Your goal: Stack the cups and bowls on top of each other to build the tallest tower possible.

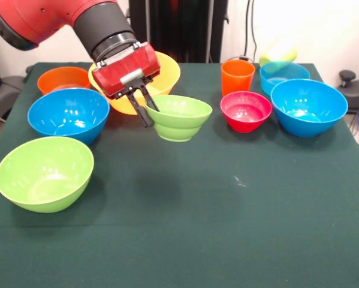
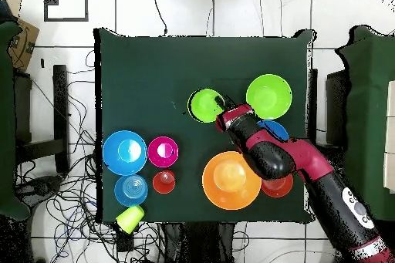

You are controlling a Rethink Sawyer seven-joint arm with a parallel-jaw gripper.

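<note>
A robot lab: a green-clothed table on white floor tiles, with loose cables trailing round it.

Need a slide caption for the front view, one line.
Sawyer's claw grips the rim of a small green bowl, lifted and tilted above the green table among scattered bowls and an orange cup.

The worktop is viewed from across its near edge, facing the robot, at close range. It is also seen from directly above, from farther off, robot at lower right. Most of the worktop is shared.
</note>
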